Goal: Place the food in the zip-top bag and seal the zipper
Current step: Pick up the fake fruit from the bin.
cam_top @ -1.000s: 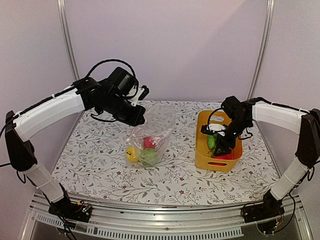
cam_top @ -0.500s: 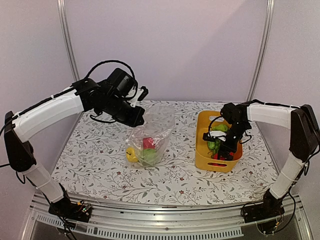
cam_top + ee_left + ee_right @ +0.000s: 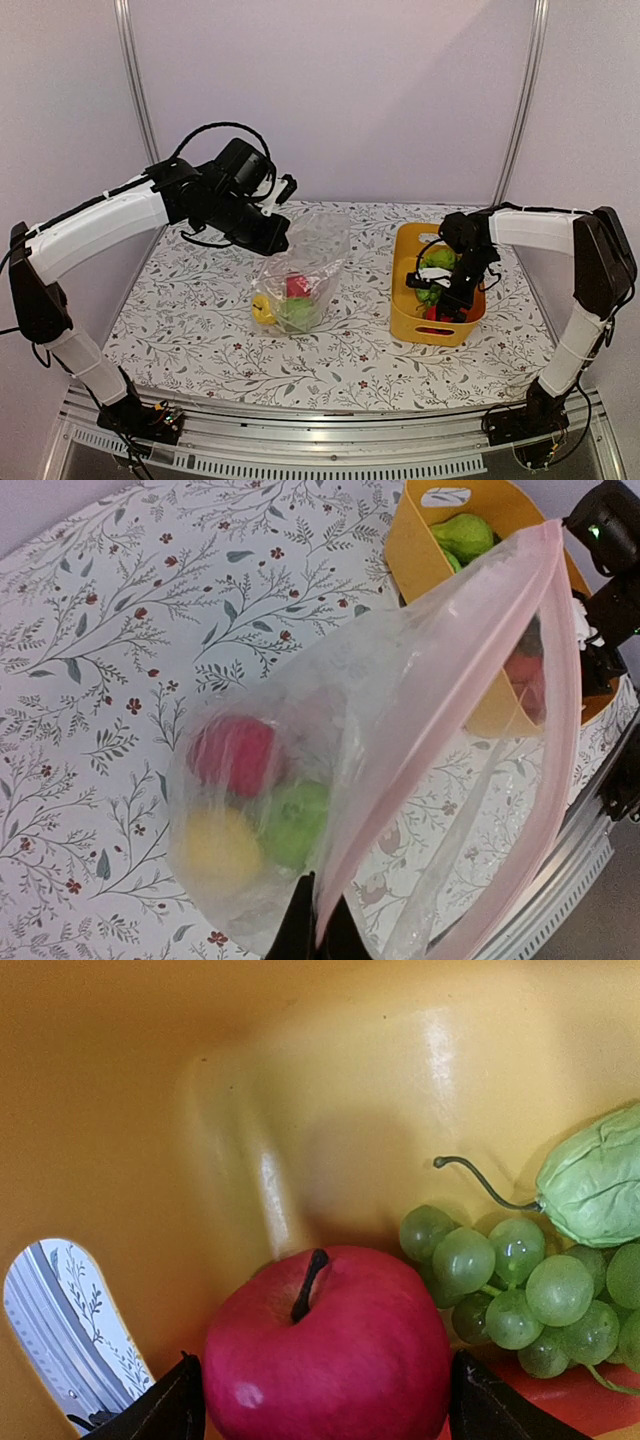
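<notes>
Floral-printed tabletop [image 3: 200,350] with a two-arm bagging task part-way through, read from the near edge outward. Nearest the middle stood the clear crinkly zip-top bag [image 3: 300,270], upright with its mouth open. At its bottom lay a yellow round piece [image 3: 215,845], a green round piece [image 3: 295,820] and a red round piece [image 3: 230,755], touching one another. The left tool [image 3: 318,925] was closed on the bag's rim, pinching beside the pale pink zipper strip [image 3: 565,660], which was unsealed, and holding the mouth up.

To the right, apart from the bag, sat the yellow plastic basket [image 3: 420,325] with the rest of the food: a red plastic apple [image 3: 330,1350], a green grape bunch [image 3: 510,1290] and a wrinkled green piece [image 3: 595,1175] touching the grapes.

Over the preceding second the left arm had not shifted, whereas the right tool [image 3: 447,292] had dropped from above the basket's near end down into it. Its jaws stood spread either side of the apple, the dark fingertips [image 3: 165,1410] close against the fruit. Whether they pressed on it could not be told.

The change probably marked the start of the next pick, with the apple due next for the bag. Several pieces remained in the basket, so sealing was judged still far off.
</notes>
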You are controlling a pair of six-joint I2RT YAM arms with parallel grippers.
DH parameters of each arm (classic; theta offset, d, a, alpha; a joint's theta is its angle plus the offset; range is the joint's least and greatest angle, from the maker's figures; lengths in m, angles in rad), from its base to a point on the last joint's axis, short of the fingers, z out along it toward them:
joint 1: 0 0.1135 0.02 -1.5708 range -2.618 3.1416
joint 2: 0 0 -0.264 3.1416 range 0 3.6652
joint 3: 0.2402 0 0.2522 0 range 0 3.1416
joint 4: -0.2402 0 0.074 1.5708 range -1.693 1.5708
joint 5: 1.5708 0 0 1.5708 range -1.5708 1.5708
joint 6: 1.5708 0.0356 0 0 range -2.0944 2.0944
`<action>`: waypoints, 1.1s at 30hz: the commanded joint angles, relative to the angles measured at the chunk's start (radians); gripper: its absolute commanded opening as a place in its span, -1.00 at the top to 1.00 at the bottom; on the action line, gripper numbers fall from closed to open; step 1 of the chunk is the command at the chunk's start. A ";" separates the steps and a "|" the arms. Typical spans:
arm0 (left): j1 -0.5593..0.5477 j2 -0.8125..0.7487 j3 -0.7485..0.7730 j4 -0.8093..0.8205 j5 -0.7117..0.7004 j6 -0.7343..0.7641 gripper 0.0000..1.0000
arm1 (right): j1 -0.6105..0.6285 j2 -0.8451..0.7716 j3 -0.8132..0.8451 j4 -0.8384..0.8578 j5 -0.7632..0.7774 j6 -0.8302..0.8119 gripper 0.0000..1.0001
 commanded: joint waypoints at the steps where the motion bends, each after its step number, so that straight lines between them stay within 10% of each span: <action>1: 0.011 -0.022 -0.012 0.012 0.001 -0.002 1.00 | -0.006 -0.012 0.068 -0.018 -0.025 0.012 -0.52; 18: 0.012 -0.008 -0.005 0.027 0.002 -0.004 1.00 | -0.005 -0.141 0.408 -0.125 -0.226 0.028 -0.41; 33: 0.012 0.014 0.016 0.026 0.015 -0.010 1.00 | 0.112 -0.205 0.561 0.228 -0.557 0.255 -0.38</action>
